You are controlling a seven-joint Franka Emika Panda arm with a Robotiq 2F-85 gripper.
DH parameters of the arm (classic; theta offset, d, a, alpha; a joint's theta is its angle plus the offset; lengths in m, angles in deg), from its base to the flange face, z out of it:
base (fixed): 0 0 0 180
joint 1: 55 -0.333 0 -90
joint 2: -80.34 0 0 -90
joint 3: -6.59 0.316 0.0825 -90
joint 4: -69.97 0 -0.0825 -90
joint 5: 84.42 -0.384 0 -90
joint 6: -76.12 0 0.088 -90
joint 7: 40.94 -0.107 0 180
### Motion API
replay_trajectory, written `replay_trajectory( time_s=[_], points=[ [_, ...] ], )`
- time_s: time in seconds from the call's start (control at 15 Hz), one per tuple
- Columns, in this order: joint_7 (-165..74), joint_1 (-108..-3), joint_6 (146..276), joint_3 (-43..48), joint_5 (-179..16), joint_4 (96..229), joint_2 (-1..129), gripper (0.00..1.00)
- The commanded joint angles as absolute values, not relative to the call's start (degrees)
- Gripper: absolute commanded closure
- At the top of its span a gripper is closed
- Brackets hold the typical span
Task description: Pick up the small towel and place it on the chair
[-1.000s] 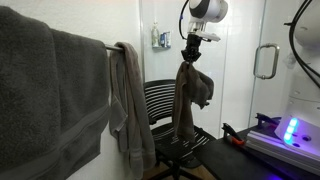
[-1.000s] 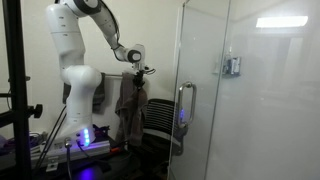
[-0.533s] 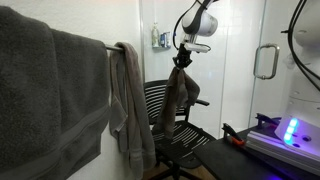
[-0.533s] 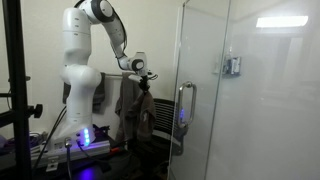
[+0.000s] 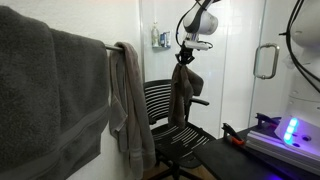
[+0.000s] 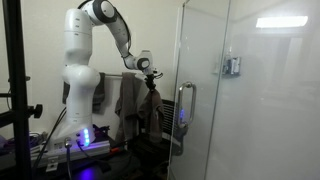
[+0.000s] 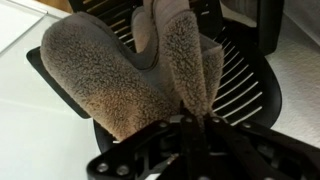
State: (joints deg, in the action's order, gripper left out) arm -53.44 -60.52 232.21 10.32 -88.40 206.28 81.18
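Gripper point(image 5: 185, 57) pinching towel point(image 5: 183, 95), towel hanging over black chair point(image 5: 160, 105), grey towels point(image 5: 50, 90) hanging along white wall point(image 5: 125, 20), glass door point(image 6: 240, 110) nearby

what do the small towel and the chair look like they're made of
Small towel: likely terry cloth, grey-brown and matte; the wrist view shows fuzzy looped pile. Chair: black, apparently hard plastic; ribbed slats show, but the exact material is uncertain.

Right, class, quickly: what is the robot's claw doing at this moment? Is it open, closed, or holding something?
The claw is closed, holding the towel, which hangs above the chair.
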Motion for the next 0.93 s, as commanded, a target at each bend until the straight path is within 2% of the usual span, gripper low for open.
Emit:
replay_trajectory(
  time_s=[0.0, 0.2, 0.53, 0.67, 0.73, 0.87],
  points=[
    [-40.1, -62.3, 226.2, 12.3, -99.4, 205.0, 81.3, 0.62],
    [-35.3, -62.4, 222.8, 12.5, -105.1, 204.9, 82.5, 0.42],
    [-36.5, -61.6, 224.2, 11.1, -106.4, 206.3, 85.1, 0.06],
    [-34.8, -62.0, 222.7, 10.7, -109.4, 206.8, 87.4, 0.00],
    [-37.4, -62.0, 224.7, 11.1, -106.3, 205.2, 84.2, 0.11],
    [-36.9, -62.1, 223.9, 10.9, -107.6, 205.4, 85.7, 0.00]
  ],
)
